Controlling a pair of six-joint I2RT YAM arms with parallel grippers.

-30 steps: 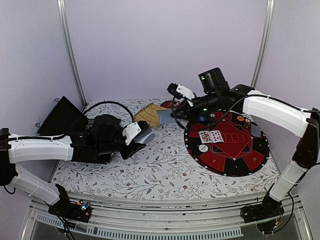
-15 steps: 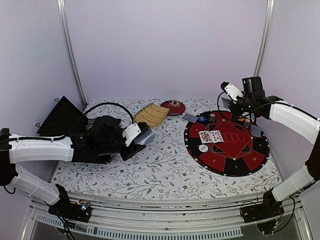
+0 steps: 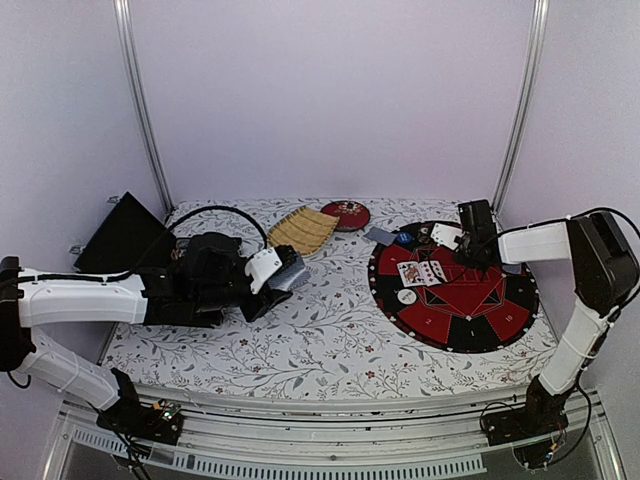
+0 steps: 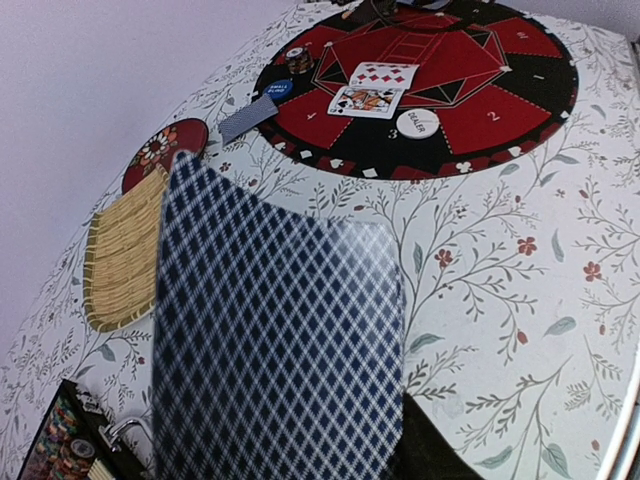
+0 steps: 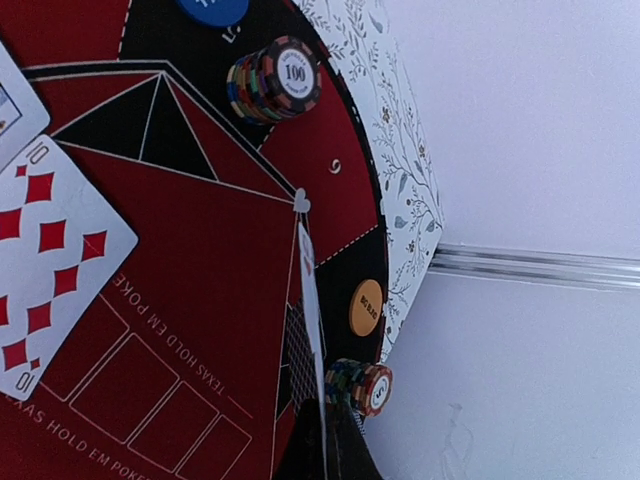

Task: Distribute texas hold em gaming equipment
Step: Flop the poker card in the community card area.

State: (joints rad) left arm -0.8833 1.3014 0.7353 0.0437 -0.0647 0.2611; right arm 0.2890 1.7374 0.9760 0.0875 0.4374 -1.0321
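Note:
My left gripper [image 3: 287, 272] is raised over the floral table, shut on the card deck [image 4: 280, 340], whose blue-diamond back fills the left wrist view. My right gripper [image 3: 447, 237] is over the far side of the round red-and-black poker mat [image 3: 470, 300], shut on a single card [image 5: 312, 290], which is seen edge-on and upright in the right wrist view. On the mat lie two face-up cards [image 3: 422, 272], including a ten of diamonds [image 5: 50, 260], a white dealer button [image 3: 406, 296], a blue chip [image 3: 403, 240], an orange button [image 5: 366, 307] and two chip stacks [image 5: 275, 78] [image 5: 362, 386].
A face-down card [image 3: 380, 236] lies at the mat's far-left edge and another [image 3: 511, 261] at its right. The bamboo tray [image 3: 303, 230] and red dish [image 3: 345, 213] stand at the back. A black box [image 3: 125, 235] stands at the far left. A chip box [image 4: 65, 455] lies beside my left gripper.
My right arm has swung from beside the bamboo tray to the right, then come down over the far side of the mat with a card. My left arm has not moved.

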